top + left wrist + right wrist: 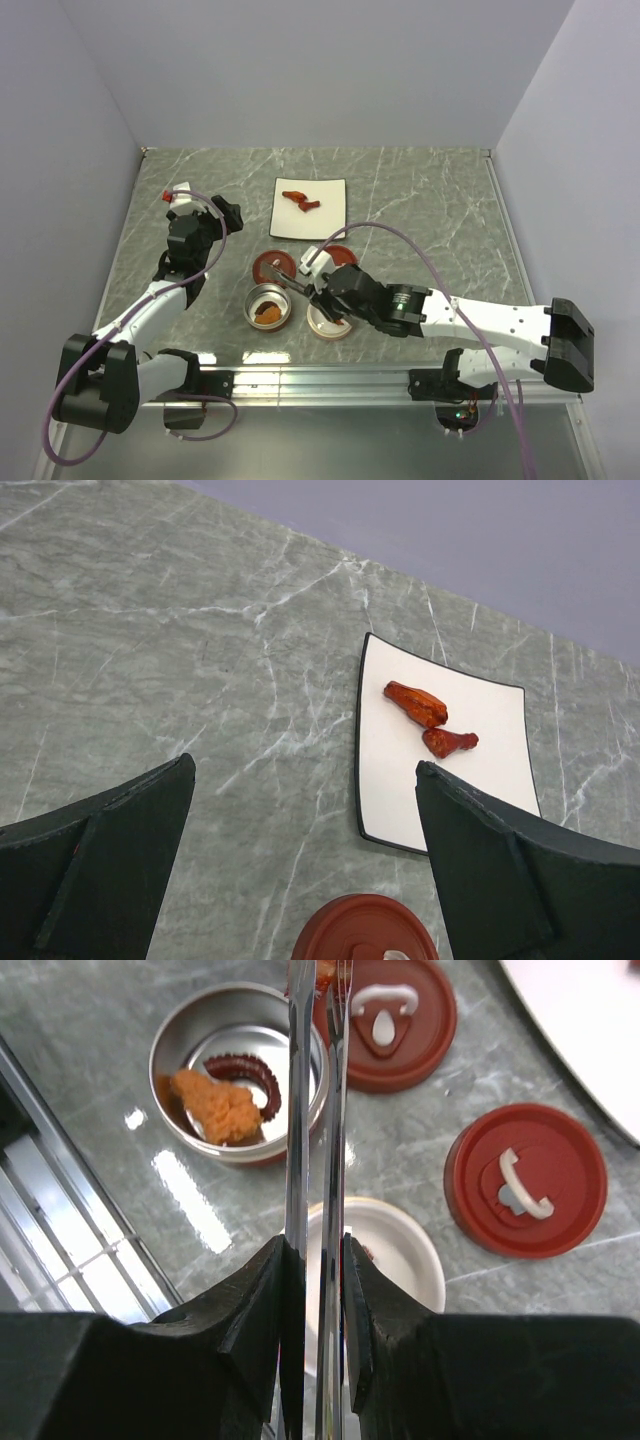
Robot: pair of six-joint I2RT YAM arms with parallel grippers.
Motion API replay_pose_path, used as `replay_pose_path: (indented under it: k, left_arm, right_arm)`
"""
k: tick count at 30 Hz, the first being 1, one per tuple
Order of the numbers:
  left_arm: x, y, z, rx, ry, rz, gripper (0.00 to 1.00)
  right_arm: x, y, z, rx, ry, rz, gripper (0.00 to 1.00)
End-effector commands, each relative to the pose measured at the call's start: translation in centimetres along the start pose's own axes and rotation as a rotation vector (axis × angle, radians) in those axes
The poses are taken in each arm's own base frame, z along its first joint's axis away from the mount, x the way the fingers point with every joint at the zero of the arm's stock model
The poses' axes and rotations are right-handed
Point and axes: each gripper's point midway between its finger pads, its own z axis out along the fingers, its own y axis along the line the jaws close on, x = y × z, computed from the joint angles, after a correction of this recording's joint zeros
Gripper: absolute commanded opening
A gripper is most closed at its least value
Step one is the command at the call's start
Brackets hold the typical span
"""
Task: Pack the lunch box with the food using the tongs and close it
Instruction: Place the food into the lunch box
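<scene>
My right jaws are clenched on the tongs (297,1110), centre frame. My left jaws stand released over the counter (150,630); food (415,703) lies on the plate (495,745), right of frame.

It looked like a robotics lab: plain walls (300,70) boxed in a marble-patterned table (430,210), with a metal rail (320,381) carrying robot arms (500,318).

On the marbled tabletop (420,210), a white plate (325,222) holds two reddish pieces of food (300,200). Two red lids (275,266) lie just below it. The right end effector (325,295) hangs above two round tins (268,305), apparently pinching slim tongs (298,287). The left end effector (205,210) sits well apart.
</scene>
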Motion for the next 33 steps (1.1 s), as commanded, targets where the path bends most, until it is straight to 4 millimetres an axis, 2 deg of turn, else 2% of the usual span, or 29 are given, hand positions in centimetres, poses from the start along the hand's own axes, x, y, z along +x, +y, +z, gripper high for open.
replay_pose_path:
  k: [1,15,20,27,33]
  left_arm:
    - [-1.7,-0.8,-0.1,0.026,-0.062,-0.010,0.99]
    - [-1.7,-0.8,-0.2,0.024,-0.065,-0.012,0.99]
    - [-1.6,-0.8,-0.2,0.025,-0.063,-0.011,1.00]
    - [-1.6,-0.7,-0.2,0.024,-0.063,-0.013,1.00]
    - [-1.7,-0.8,-0.2,0.026,-0.065,-0.012,0.99]
  right_arm:
    - [-0.4,0.5,0.0,0.008,-0.001,0.007,0.25]
    - [0.6,2.2,0.2,-0.036,0.054,-0.022,0.26]
    - [0.7,2.5,0.1,-0.037,0.057,-0.029,0.31]
    - [0.6,2.5,0.0,-0.037,0.044,-0.035,0.47]
    - [0.5,2.3,0.2,-0.019,0.046,-0.038,0.50]
